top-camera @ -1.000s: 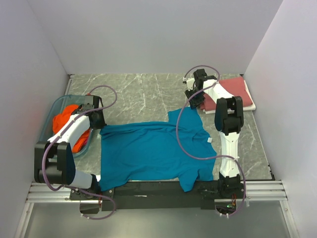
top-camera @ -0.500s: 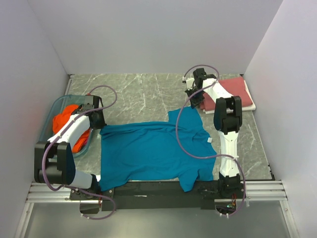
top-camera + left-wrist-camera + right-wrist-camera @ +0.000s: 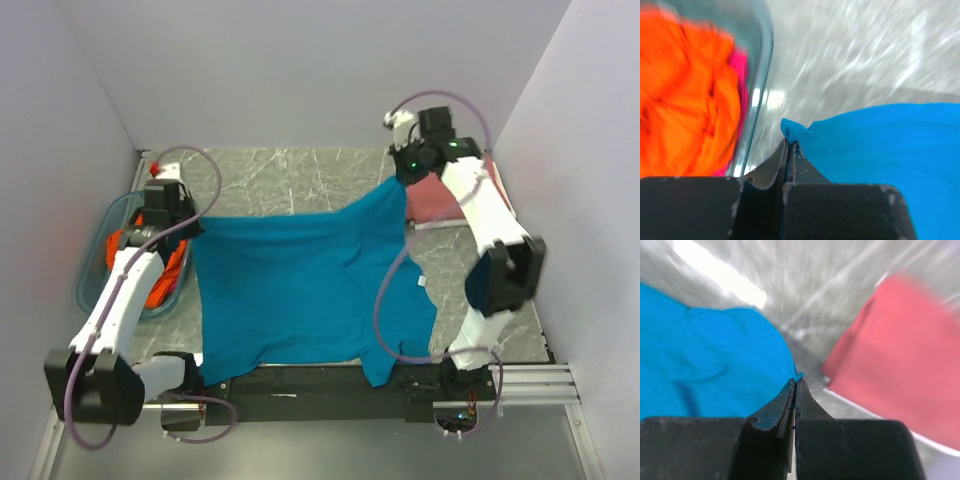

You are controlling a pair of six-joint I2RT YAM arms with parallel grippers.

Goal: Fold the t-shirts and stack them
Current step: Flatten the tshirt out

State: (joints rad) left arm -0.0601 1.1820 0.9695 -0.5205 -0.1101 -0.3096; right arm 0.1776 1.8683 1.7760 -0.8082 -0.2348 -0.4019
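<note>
Shirts three, teal (image 3: 300,290), red (image 3: 432,200), orange (image 3: 172,275); tub (image 3: 100,228) one

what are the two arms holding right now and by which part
Both hold the teal blue cloth t-shirt: left fingers pinch its far hem corner, right fingers its far sleeve edge.

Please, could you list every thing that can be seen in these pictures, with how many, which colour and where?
teal t-shirt: one, teal blue, spread at the middle of the table, two far corners lifted
red t-shirt: one, dusty red, folded, far right
orange t-shirt: one, bright orange, crumpled in the tub
pink item: one, pink, in the tub beside the orange t-shirt; what it is cannot be told
tub: one, clear blue, left side
table: one, grey marble
left end effector: black, shut on the teal t-shirt's corner
right end effector: black, shut on its other corner
</note>
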